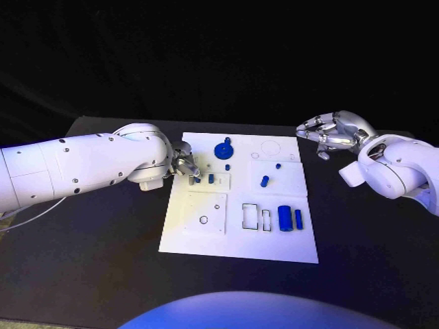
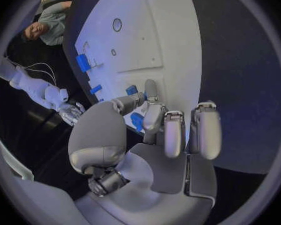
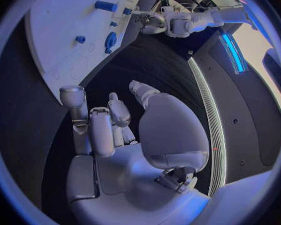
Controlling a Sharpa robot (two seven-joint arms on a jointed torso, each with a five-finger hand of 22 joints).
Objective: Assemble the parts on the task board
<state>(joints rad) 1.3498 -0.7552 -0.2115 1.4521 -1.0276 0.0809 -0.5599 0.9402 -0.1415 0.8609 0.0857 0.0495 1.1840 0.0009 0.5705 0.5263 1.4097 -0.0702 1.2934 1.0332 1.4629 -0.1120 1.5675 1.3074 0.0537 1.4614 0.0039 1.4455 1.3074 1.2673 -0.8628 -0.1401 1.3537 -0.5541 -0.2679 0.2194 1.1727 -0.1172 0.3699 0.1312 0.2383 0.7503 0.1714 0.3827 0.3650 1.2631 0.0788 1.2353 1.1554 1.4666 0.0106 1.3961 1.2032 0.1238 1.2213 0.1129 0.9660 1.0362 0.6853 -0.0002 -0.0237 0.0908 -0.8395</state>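
The white task board [image 1: 241,236] lies mid-table with several blue parts on it: a round part [image 1: 223,149], a peg [image 1: 264,181] and two cylinders [image 1: 285,218] beside each other. My left hand [image 1: 185,164] hangs over the board's left edge. Its thumb and fingers [image 2: 154,112] curl around a small blue part [image 2: 138,121], with another small part [image 2: 132,90] close by. I cannot tell whether the hand grips the part. My right hand [image 1: 333,131] hovers over the black table off the board's far right corner. It holds nothing, with its fingers [image 3: 100,127] loosely bent and the thumb apart.
Two rectangular outlines [image 1: 250,215] sit left of the cylinders, and a ring mark [image 1: 270,147] is at the board's far edge. Bare black table [image 1: 378,247] surrounds the board. The board's far side [image 3: 65,20] with blue parts is in the right wrist view.
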